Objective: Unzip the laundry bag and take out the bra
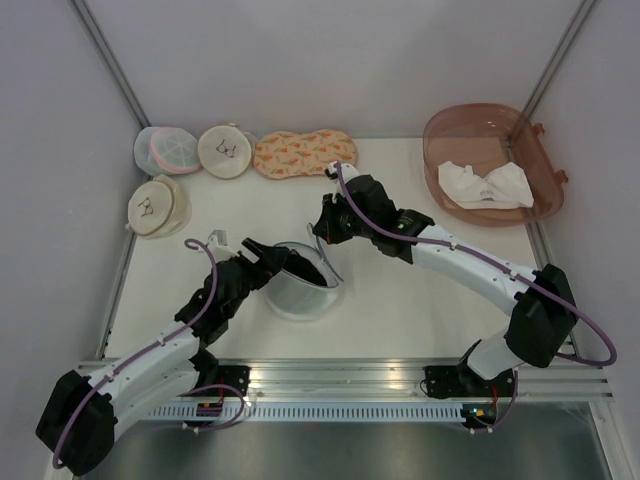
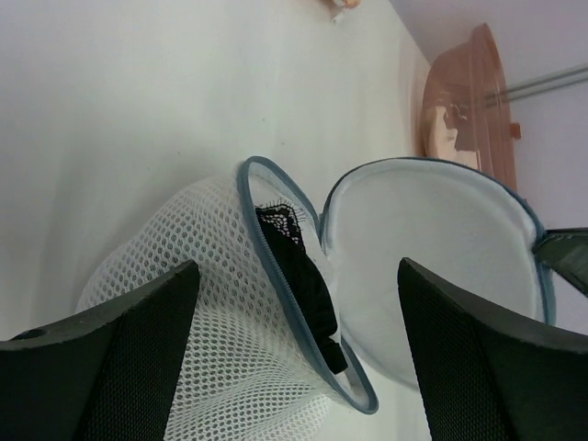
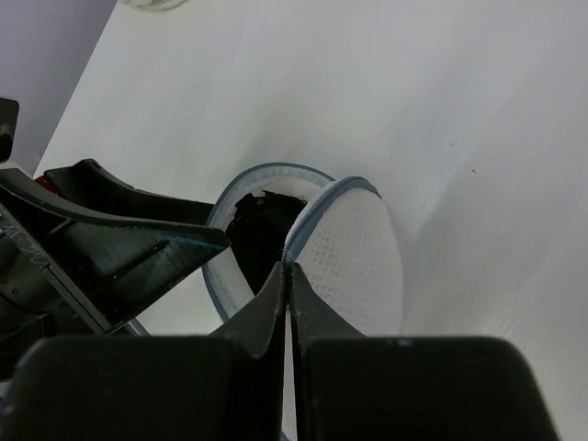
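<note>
Top view: laundry bag point(image 1: 292, 293) unzipped, flap raised; bra point(image 1: 308, 270) inside its mouth; left gripper point(image 1: 283, 262) at its left rim, right gripper point(image 1: 323, 246) at its far rim. Left wrist view: left pincer spread wide, gripping nothing, fingers either side of the bag. Right wrist view: right pincer pinched tight on the bag's zipper rim.

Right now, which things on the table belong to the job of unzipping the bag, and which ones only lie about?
For the job: laundry bag, unzipped; black bra inside it; right gripper, shut on its flap rim; left gripper, open.

Lying about: two cream pouches; pink-trimmed mesh pouch; carrot-print pouch; tub with white cloth.
</note>
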`<action>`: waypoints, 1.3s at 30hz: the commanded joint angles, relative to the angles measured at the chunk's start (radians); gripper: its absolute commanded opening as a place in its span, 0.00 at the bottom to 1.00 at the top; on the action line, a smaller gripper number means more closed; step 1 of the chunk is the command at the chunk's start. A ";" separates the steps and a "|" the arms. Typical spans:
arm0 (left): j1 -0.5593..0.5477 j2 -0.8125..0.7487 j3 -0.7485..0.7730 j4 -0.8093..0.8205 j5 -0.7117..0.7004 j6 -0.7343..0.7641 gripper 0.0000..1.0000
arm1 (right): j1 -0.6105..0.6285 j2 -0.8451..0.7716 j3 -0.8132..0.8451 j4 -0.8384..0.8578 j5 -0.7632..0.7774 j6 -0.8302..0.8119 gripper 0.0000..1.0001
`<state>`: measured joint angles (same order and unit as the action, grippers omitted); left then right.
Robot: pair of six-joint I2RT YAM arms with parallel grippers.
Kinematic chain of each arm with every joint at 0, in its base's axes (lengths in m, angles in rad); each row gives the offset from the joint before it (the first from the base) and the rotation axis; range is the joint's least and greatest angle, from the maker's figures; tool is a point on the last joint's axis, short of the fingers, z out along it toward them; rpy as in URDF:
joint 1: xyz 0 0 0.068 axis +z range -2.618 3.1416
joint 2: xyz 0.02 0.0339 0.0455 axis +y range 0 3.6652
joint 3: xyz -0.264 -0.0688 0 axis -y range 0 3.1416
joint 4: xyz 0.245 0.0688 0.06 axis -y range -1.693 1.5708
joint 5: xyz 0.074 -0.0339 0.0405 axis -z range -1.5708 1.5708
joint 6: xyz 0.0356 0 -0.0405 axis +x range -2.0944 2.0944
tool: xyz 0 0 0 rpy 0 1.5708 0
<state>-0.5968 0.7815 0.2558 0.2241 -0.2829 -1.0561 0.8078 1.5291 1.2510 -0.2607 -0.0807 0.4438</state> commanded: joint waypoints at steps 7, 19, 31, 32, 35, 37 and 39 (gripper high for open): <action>0.003 0.260 0.189 0.129 0.249 0.130 0.68 | -0.053 -0.090 -0.062 0.074 -0.074 0.012 0.01; 0.020 0.406 0.272 0.101 0.341 0.153 0.02 | -0.171 -0.242 -0.108 -0.012 0.019 -0.010 0.01; 0.054 0.306 0.306 -0.012 0.304 0.232 0.02 | -0.196 -0.190 -0.078 -0.439 0.870 0.047 0.44; 0.057 0.299 0.310 -0.020 0.306 0.238 0.02 | -0.194 -0.181 -0.075 -0.449 0.884 0.052 0.60; 0.065 0.279 0.319 -0.035 0.313 0.258 0.02 | -0.194 -0.214 -0.094 -0.389 0.739 0.007 0.70; 0.068 0.282 0.332 -0.046 0.318 0.269 0.02 | -0.185 -0.285 -0.119 -0.267 0.504 -0.062 0.72; 0.069 0.286 0.336 -0.048 0.332 0.271 0.02 | -0.185 -0.319 -0.171 -0.136 0.272 -0.089 0.72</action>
<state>-0.5335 1.0771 0.5491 0.1867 0.0334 -0.8429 0.6144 1.2911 1.1137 -0.5781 0.4885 0.4244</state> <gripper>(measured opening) 0.025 0.714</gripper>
